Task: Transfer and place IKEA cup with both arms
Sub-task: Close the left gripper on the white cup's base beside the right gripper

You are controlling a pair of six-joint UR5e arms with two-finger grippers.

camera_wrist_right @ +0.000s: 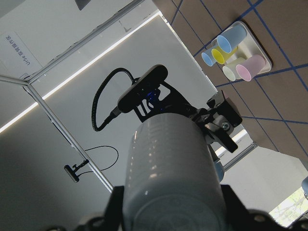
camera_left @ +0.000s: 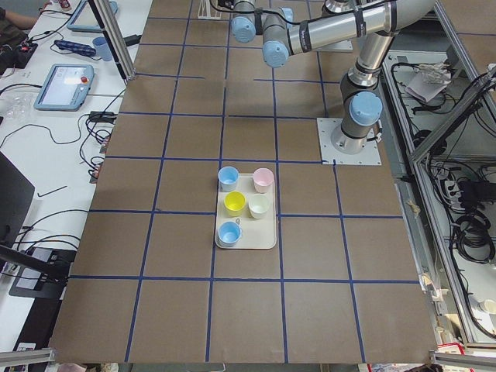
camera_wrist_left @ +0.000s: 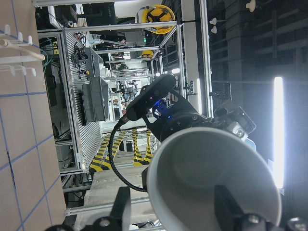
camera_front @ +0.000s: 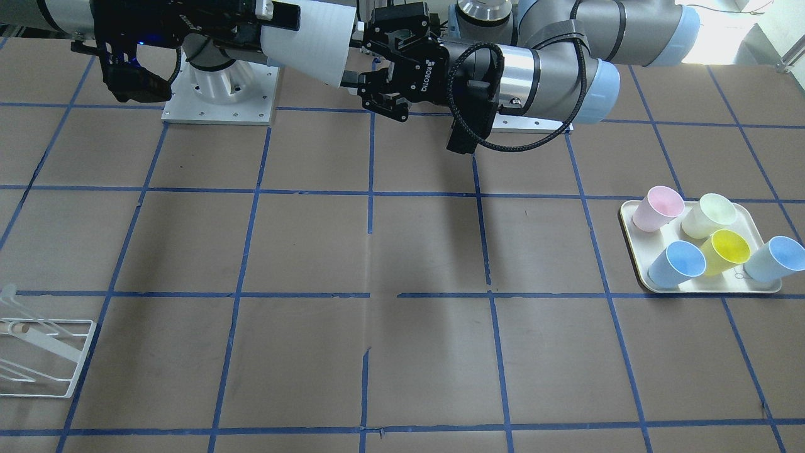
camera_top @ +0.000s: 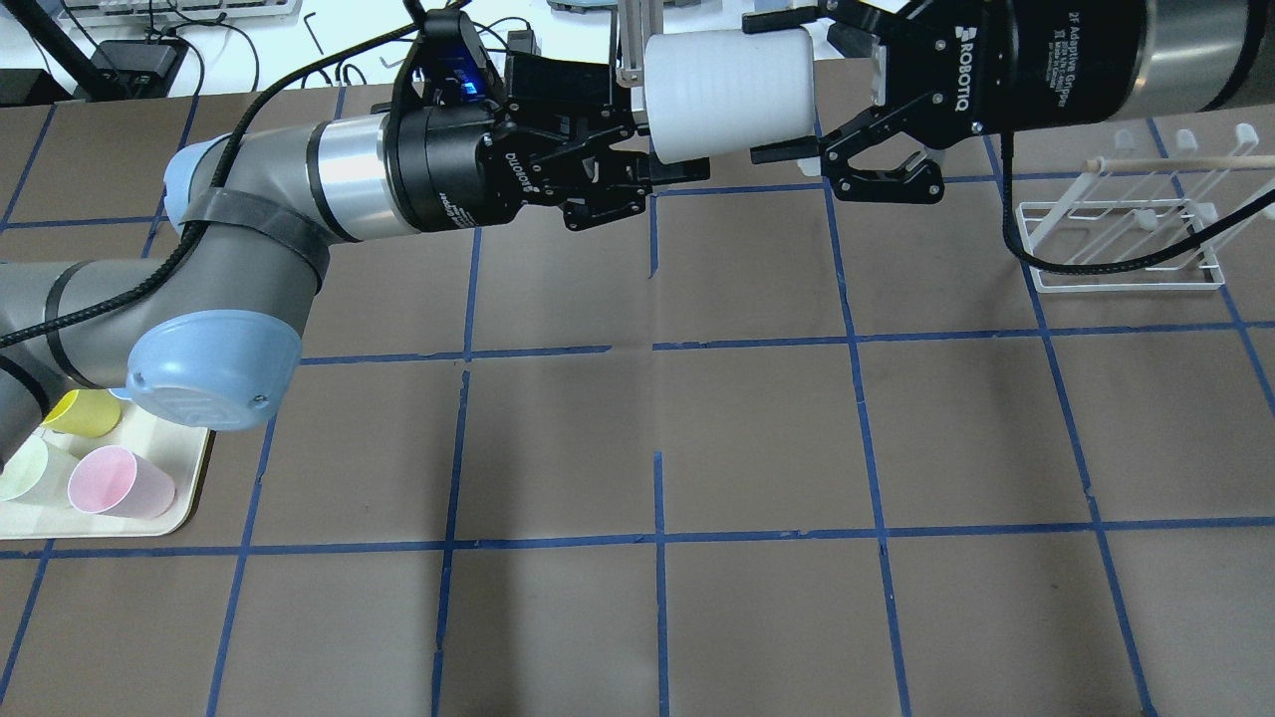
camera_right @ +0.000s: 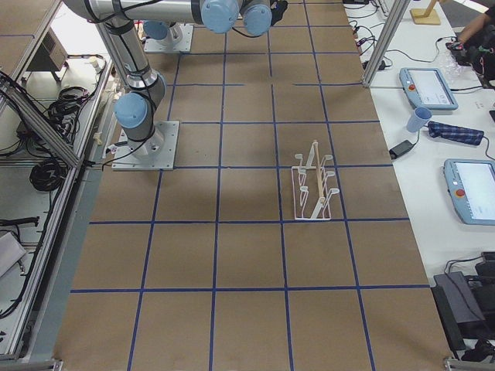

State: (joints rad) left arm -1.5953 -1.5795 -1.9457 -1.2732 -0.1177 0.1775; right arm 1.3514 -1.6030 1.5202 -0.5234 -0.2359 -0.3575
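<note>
The IKEA cup point(camera_top: 732, 95) is a pale grey tumbler held on its side, high above the middle of the table, between both grippers; it also shows in the front view point(camera_front: 308, 41). My right gripper point(camera_top: 754, 88) is shut on its base end, with fingers on both sides of the cup point(camera_wrist_right: 168, 168). My left gripper point(camera_top: 667, 124) is at the mouth end with its jaws apart. In the left wrist view one finger point(camera_wrist_left: 120, 207) is outside the rim and the other point(camera_wrist_left: 226, 207) is in front of the cup's open mouth point(camera_wrist_left: 216, 178).
A cream tray point(camera_front: 629, 220) with several pastel cups sits on the robot's left side of the table, also in the exterior left view point(camera_left: 267, 240). A white wire rack point(camera_top: 1126, 239) stands on the robot's right side, also in the exterior right view point(camera_right: 313, 189).
</note>
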